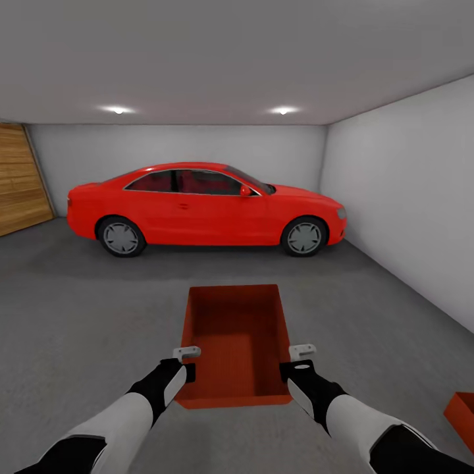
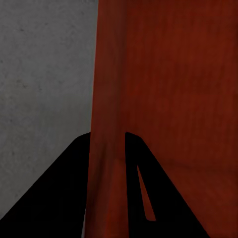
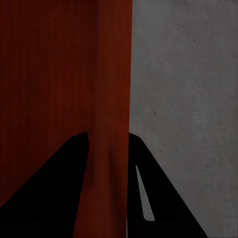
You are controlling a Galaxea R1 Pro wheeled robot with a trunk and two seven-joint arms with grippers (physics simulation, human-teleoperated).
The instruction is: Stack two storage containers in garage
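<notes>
You are in the garage, looking out over a dark grey floor (image 1: 79,316). Straight ahead at 12 o'clock, a red car (image 1: 204,207) is parked side-on against the far pale wall. At about 10 o'clock a wood-plank door (image 1: 20,178) shows at the edge of the head view.

Both your arms reach forward and carry one orange-red container (image 1: 237,336) between them, open side up, low and central, at 6 o'clock. Your left gripper (image 1: 186,361) pinches its left side wall near the corner closest to you, and your right gripper (image 1: 299,359) pinches the right side wall at the matching spot. In each wrist view the thin red wall (seen edge-on) runs between the two dark fingers, one finger inside the box and one outside, so both sets of fingers are closed on it: left fingers (image 2: 64,198) on the container (image 2: 168,89), right fingers (image 3: 163,198) on the container (image 3: 49,74). Grey floor (image 2: 44,74) shows beside the wall in the left wrist view, and likewise (image 3: 188,74) in the right.

The second container (image 1: 462,411) sits on the floor at about 4 o'clock, just past your right forearm, cut off by the edge of the head view and well apart from the first.
</notes>
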